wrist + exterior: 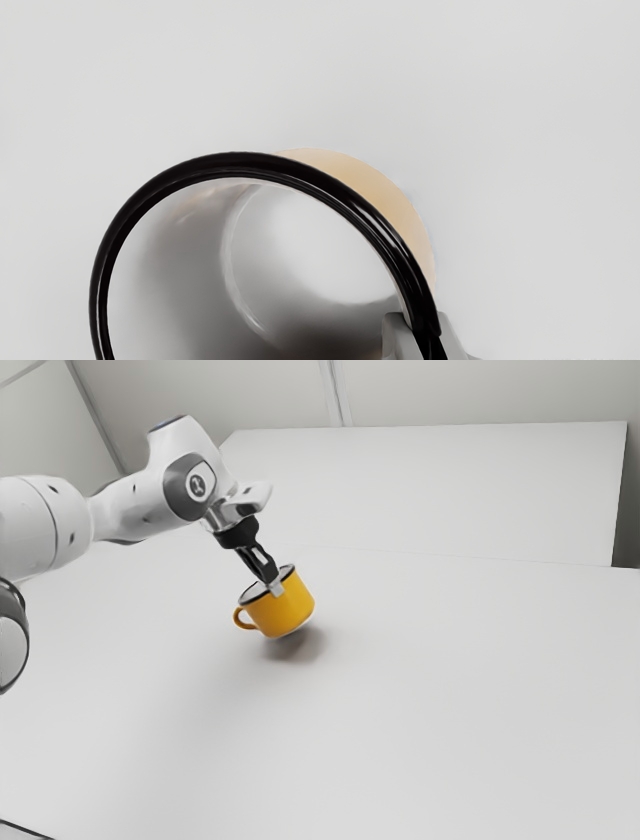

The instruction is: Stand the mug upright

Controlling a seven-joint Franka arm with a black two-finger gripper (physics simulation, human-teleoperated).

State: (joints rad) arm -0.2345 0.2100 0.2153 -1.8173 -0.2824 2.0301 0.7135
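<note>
1. The mug is tilted over the bench, its mouth facing up and toward the exterior view's left, its base slanting down the other way. Its lowest edge is near the shadow; whether it touches the bench, I cannot tell.
2. The gripper pinches the mug at the rim, probably because the thin wall suits a narrow grasp where the whole body would need a wide one.
3. The handle points toward the exterior view's left, apart from the grasp. That likely keeps it from getting in the way while the mug turns.
4. The tilt looks like a stage between lying and standing: the mug is not upright as held, so the task seems unfinished. What remains, I judge, is to level the base, settle it on the bench and only then let go; released at this slant, it could rock or roll.
5. The jaws are nearly closed, holding the mug with one finger inside the mouth and the other outside, the wall between them.
6. So most of the mug lies to one side of the jaws and beyond their tips. A grasp so near the edge may let it pivot.
</note>
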